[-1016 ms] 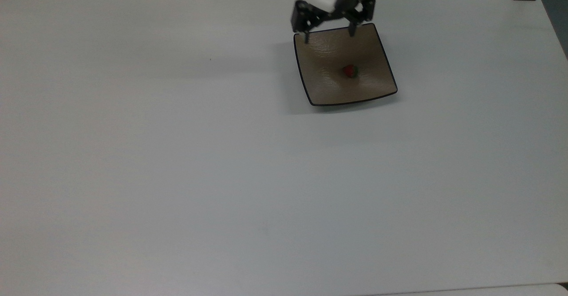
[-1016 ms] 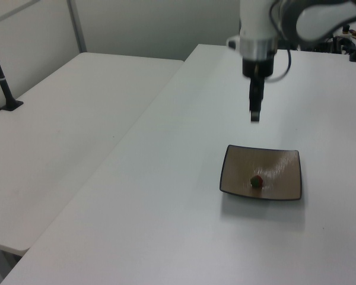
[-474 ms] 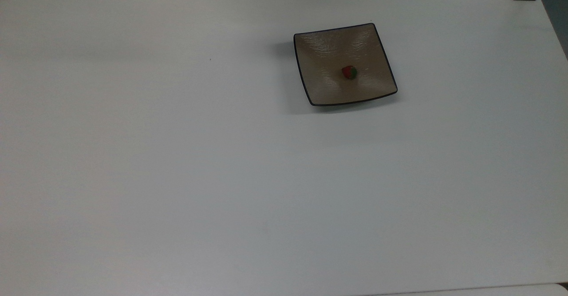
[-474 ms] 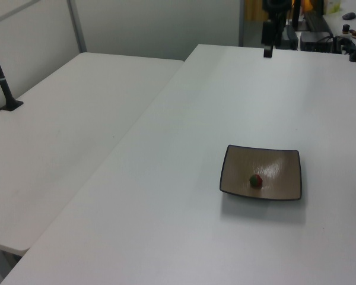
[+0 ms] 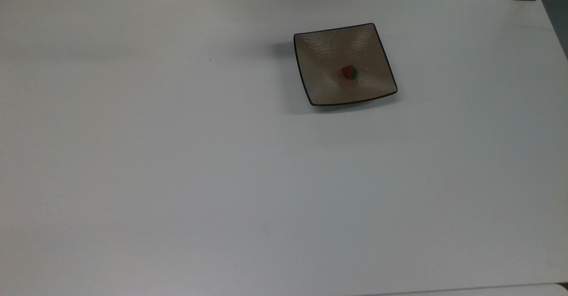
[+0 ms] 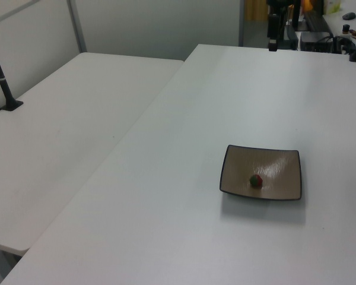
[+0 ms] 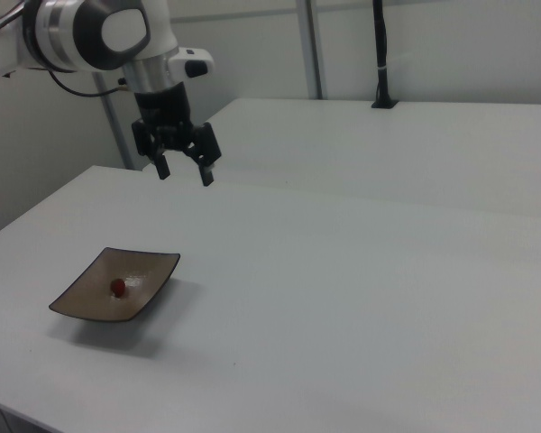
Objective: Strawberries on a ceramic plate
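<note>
Here the gripper (image 7: pixel 184 171) hangs empty, fingers spread apart. Well below it, the strawberry (image 7: pixel 118 287) rests inside the ceramic plate (image 7: pixel 149 297).

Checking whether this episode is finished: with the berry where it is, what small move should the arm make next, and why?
Probably none beyond parking: the strawberry already lies near the middle of the ceramic plate, touching nothing else. The claw hangs open and empty, high above the table and off to the plate's side. I would just hold the arm clear.
</note>
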You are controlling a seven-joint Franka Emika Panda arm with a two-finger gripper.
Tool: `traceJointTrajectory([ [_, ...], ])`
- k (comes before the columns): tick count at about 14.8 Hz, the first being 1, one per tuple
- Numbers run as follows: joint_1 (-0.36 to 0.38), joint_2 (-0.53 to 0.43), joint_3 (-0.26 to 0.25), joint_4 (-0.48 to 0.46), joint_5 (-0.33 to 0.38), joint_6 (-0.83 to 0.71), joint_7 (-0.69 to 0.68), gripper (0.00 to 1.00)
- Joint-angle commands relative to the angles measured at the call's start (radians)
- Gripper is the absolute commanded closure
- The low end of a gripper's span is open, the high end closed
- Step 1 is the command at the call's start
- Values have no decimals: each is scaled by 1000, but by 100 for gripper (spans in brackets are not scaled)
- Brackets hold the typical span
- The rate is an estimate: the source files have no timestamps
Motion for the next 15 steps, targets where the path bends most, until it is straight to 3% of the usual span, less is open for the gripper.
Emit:
traceJointTrajectory([
  [1,-52,-7,21,-5,15,51,-91,0],
  [6,-99,-15,100,-11,15,53,-88,0],
  [9,-150,-30,172,-37,14,56,-88,0],
  [15,-147,-29,175,-40,14,56,-88,0],
])
